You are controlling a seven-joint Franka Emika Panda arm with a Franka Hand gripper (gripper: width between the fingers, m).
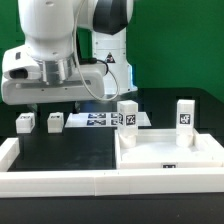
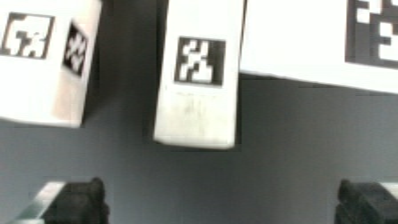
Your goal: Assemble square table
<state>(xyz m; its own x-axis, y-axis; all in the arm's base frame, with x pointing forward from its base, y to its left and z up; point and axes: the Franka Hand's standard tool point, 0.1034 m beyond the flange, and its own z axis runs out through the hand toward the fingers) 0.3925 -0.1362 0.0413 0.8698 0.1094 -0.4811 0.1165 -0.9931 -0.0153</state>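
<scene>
The square tabletop panel [image 1: 165, 152] lies at the exterior view's right, rim up, with two white tagged legs standing on it, one at its back left [image 1: 128, 115] and one at its back right [image 1: 185, 113]. Two more legs lie on the black table at the left [image 1: 25, 122] [image 1: 55, 122]. My gripper [image 1: 52, 102] hangs just above these two. In the wrist view both loose legs show below it [image 2: 45, 60] [image 2: 196, 90]. The gripper [image 2: 222, 198] is open and empty, and its dark fingertips [image 2: 71, 200] stand wide apart.
The marker board [image 1: 100, 120] lies to the right of the loose legs, and what seems to be its corner shows in the wrist view [image 2: 329, 40]. The long white L-shaped rail [image 1: 60, 182] runs along the table's front and left side.
</scene>
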